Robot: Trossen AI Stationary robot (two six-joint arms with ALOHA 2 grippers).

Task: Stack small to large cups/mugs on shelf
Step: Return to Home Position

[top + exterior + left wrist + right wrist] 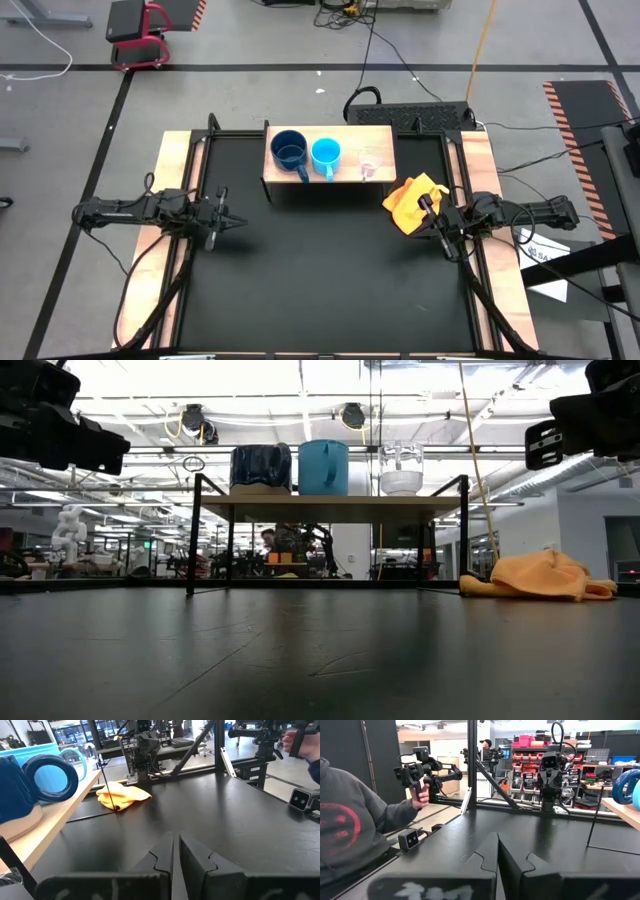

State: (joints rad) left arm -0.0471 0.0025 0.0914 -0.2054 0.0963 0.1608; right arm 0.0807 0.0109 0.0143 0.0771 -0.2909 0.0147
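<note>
**Both arms clear of the shelf, three mugs in a row on top**

Closest to me the black tabletop [320, 290] lies bare. Past it, the left gripper [232, 219] hangs over the left part of the mat, pointing inward. In its own wrist view its fingers [160, 862] are pressed together with nothing between them. The right gripper [428, 208] sits across from it on the right side, raised above the table. Its tip is over the near edge of the orange-yellow cloth [412, 195], and its fingers [485, 860] are likewise clenched on nothing.

The cloth is crumpled on the mat just beside the shelf's right front corner.

Farther back stands the shelf [345, 135], with its light wood board on dark legs. All three cups stand upright on it side by side, none inside another. The dark navy-blue mug [289, 150] is at the left and the light sky-blue mug [326, 154] is just beside it in the middle. The small clear glass cup [370, 162] is at the right, a little apart from the others. The two blue handles point toward the near edge.

Pale wooden planks [170, 170] run along both sides of the mat.

Beyond the table's left side, the right wrist view catches a person in a grey hooded top [345, 825]; the person's hand [422, 794] grips a dark handle
</note>
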